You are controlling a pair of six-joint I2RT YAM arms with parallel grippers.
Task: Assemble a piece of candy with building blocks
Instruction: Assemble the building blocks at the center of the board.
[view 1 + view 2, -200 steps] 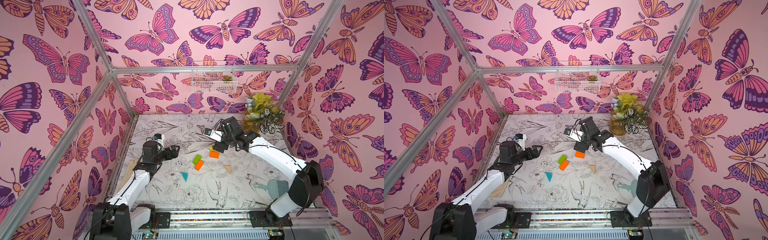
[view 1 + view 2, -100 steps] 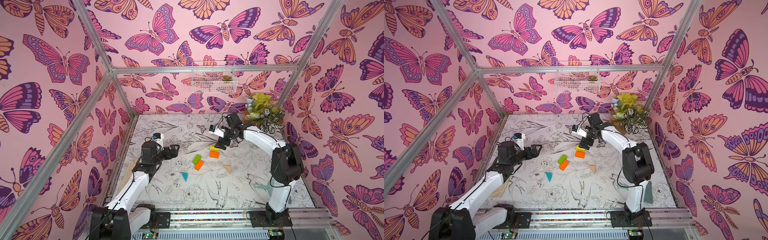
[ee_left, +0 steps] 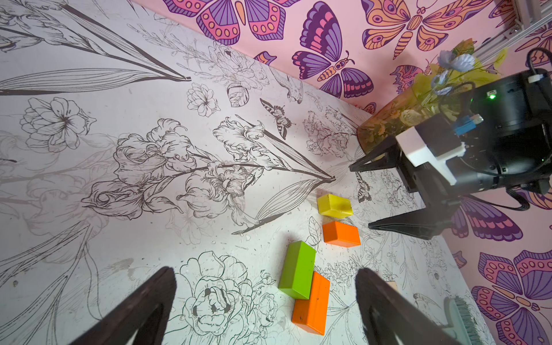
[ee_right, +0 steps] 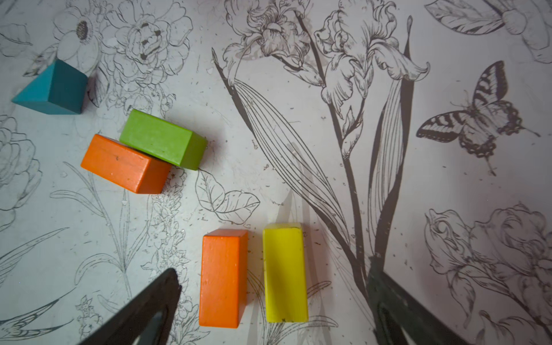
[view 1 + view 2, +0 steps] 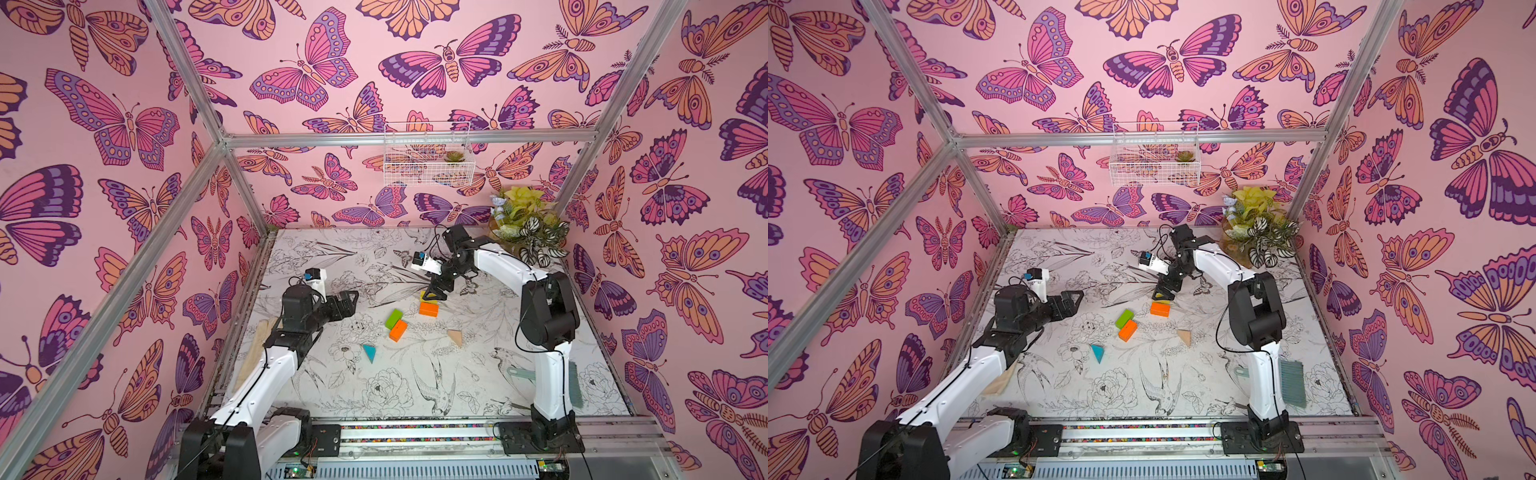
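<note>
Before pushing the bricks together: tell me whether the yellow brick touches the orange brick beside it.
Apart. The right wrist view shows a narrow strip of table between the yellow brick and the orange brick along their long sides.

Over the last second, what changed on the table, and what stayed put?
The right arm lowered toward the table; the open right gripper stayed above the yellow block. Nothing gripped or released. The other blocks and the open left gripper stayed put.

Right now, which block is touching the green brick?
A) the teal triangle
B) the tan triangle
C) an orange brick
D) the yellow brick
C: in the right wrist view the green brick lies side by side against an orange brick.
</note>
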